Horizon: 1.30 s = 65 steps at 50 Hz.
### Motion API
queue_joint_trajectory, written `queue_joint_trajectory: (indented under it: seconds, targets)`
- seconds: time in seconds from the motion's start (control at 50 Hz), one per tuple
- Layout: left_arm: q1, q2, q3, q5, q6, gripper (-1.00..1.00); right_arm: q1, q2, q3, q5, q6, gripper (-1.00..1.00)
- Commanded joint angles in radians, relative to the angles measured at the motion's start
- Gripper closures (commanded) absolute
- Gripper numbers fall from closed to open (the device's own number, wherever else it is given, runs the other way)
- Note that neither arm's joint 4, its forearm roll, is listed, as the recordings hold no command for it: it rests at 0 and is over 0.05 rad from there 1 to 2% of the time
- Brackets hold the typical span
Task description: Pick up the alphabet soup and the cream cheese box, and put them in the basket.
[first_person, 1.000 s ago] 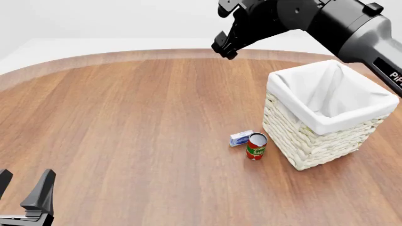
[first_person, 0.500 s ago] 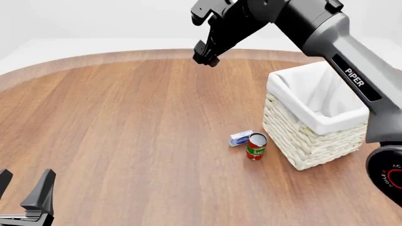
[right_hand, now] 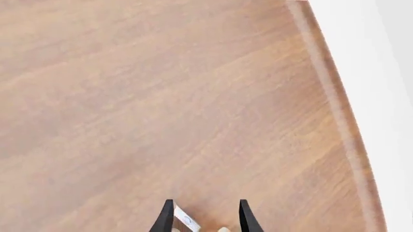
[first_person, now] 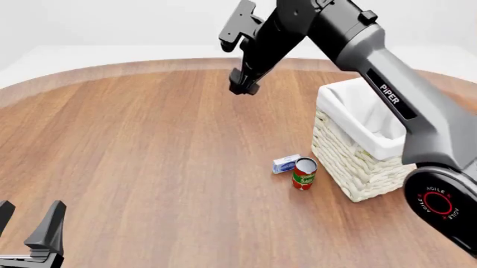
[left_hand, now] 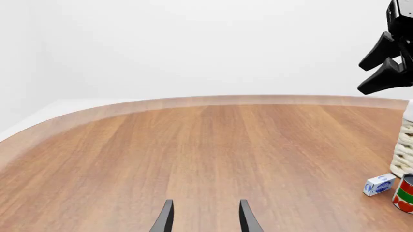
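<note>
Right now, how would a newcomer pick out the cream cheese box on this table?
Find the white-lined wicker basket on the table's right side. By its left wall stands a red and green can; the cream cheese box lies just left of it, the only flat white oblong, marked with a blue oval.

My right arm [first_person: 387,95] is glossy dark grey tubing with white "PIPER" lettering along it and a round black joint cap ringed in red, apparently reading "AGILEX". Both grippers, right [first_person: 240,85] and left [first_person: 30,234], carry slim black tapered fingers.
</note>
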Motion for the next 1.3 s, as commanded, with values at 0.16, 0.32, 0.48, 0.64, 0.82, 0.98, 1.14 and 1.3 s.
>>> queue_joint_trajectory:
  seconds: [0.16,0.32,0.48,0.64,0.82,0.98,1.14,1.3]
  targets:
    - [0.000,0.000,0.000,0.000,0.000,-1.00,-0.029,0.022,0.054,0.002,-0.091,-1.00]
    - [0.000,0.000,0.000,0.000,0.000,-1.00,-0.033,0.021,0.089,-0.023,-0.125,-1.00]
    - [0.000,0.000,0.000,0.000,0.000,-1.00,-0.028,-0.024,0.220,-0.076,-0.194,-1.00]
    - [0.000,0.000,0.000,0.000,0.000,-1.00,-0.020,-0.034,0.247,-0.086,-0.214,-1.00]
    - [0.000,0.000,0.000,0.000,0.000,-1.00,-0.023,-0.054,0.314,-0.112,-0.275,-1.00]
    - [0.000,0.000,0.000,0.000,0.000,-1.00,-0.006,-0.057,0.337,-0.131,-0.286,-1.00]
    - [0.000,0.000,0.000,0.000,0.000,-1.00,0.011,-0.078,0.403,-0.172,-0.318,-1.00]
    - [0.000,0.000,0.000,0.000,0.000,-1.00,0.007,-0.100,0.503,-0.213,-0.375,-1.00]
